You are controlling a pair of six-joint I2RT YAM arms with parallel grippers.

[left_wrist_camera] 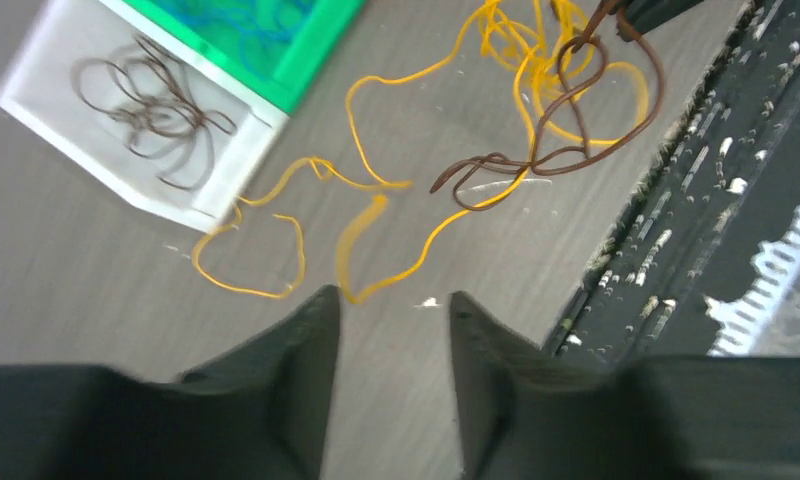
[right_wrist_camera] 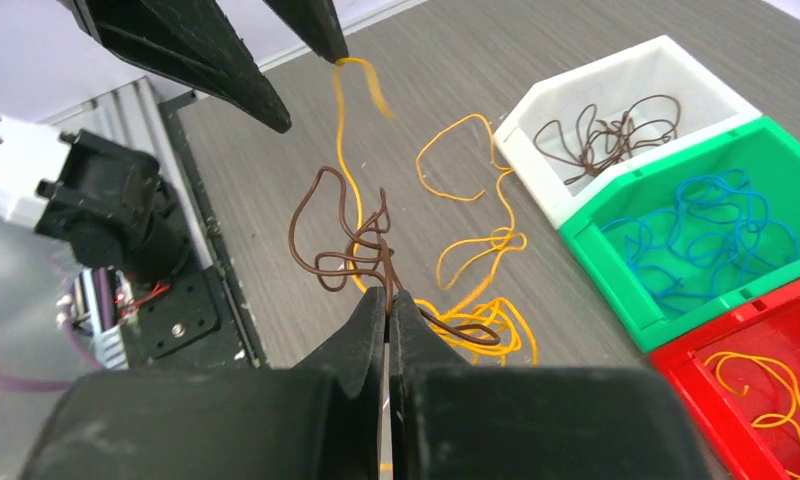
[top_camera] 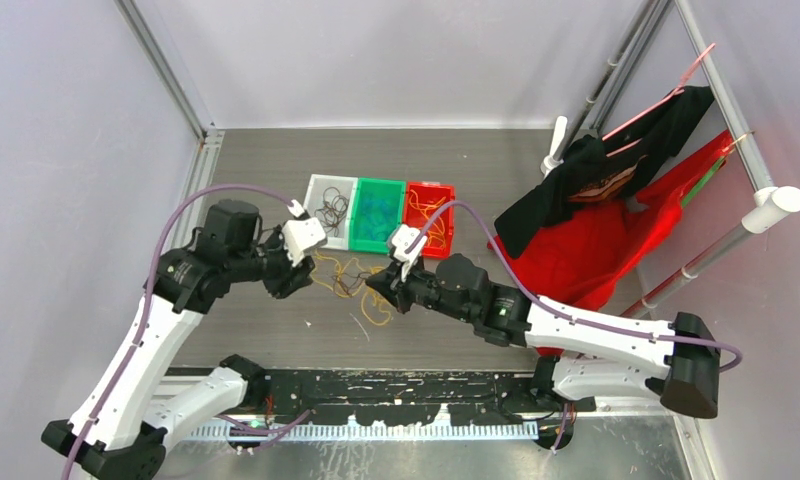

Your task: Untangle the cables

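Right hand [right_wrist_camera: 388, 300], jaws clamped on the brown cable [right_wrist_camera: 371, 262], lifts it above the yellow cables [right_wrist_camera: 486, 325] on the bench [right_wrist_camera: 456, 60], while the left hand [left_wrist_camera: 393, 300], jaws apart, faces them from the opposite side.

The left arm [top_camera: 141, 345] and right arm [top_camera: 601, 335] share one build: white shell links joined by black joint housings, on black bases. A thin purple cable [top_camera: 191, 205] loops along each, and a small white camera block [top_camera: 303, 236] sits at each wrist. The left gripper [left_wrist_camera: 391, 295] and right gripper [right_wrist_camera: 388, 295] are matte black, slightly grainy, with wedge-shaped jaws tapering to narrow tips.
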